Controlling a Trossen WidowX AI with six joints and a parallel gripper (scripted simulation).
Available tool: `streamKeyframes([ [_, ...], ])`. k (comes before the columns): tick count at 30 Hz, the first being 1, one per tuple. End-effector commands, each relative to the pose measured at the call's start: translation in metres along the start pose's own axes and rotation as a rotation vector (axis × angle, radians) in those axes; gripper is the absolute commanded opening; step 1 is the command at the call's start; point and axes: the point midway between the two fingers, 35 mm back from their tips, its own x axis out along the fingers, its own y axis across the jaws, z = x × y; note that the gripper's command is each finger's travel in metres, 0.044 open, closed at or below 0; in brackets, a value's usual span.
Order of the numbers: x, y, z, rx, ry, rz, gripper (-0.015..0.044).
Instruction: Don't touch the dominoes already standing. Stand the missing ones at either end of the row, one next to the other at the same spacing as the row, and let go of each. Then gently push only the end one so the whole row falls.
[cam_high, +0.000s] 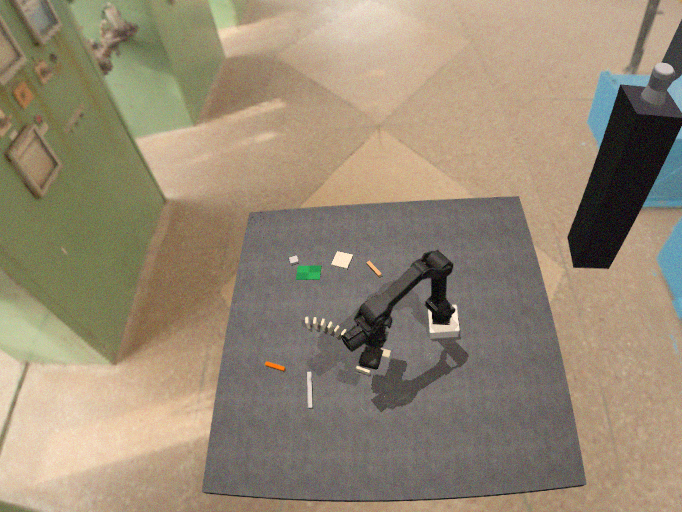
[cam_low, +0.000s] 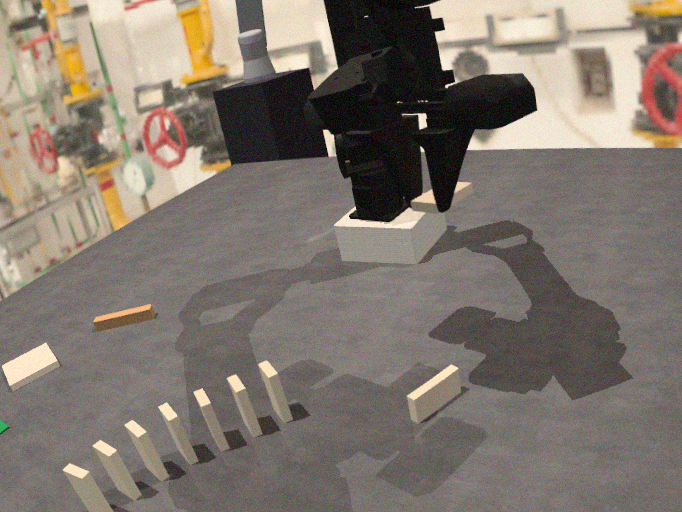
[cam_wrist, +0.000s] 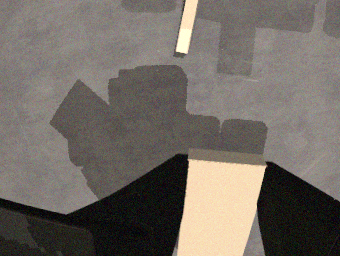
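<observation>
A cream domino (cam_low: 462, 191) (cam_wrist: 222, 210) is held between the fingers of my gripper (cam_wrist: 223, 170), which is shut on it, well above the table. Its broad face fills the lower middle of the wrist view. A second cream domino (cam_high: 363, 370) (cam_low: 435, 392) (cam_wrist: 187, 25) lies on its long narrow side on the table, apart from the gripper. A slightly curved row of several upright cream dominoes (cam_high: 322, 322) (cam_low: 245, 407) stands evenly spaced to the left of it. In the top view the arm partly covers the row's right end.
A white stick (cam_high: 309, 389) and an orange bar (cam_high: 274, 365) lie on the near side of the row. Beyond it lie a tan-orange bar (cam_high: 374, 268) (cam_low: 123, 318), a cream tile (cam_high: 342, 259) (cam_low: 30, 366), a green patch (cam_high: 308, 272) and a small pale block (cam_high: 293, 259).
</observation>
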Motion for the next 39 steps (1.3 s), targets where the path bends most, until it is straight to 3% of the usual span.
streamKeyframes([
  [1,-0.013,-0.003,-0.002,0.003,0.004,-0.012,0.0107],
  [5,-0.013,-0.020,0.009,-0.066,0.004,-0.014,0.0107],
  [12,-0.016,-0.108,0.040,-0.398,0.006,-0.022,0.0107],
  [20,-0.016,-0.192,0.036,-0.734,0.011,-0.027,0.0107],
  [32,-0.015,-0.196,0.035,-0.753,0.012,-0.023,0.0107],
  [39,0.003,-0.197,0.023,-0.815,0.040,0.130,0.0107],
])
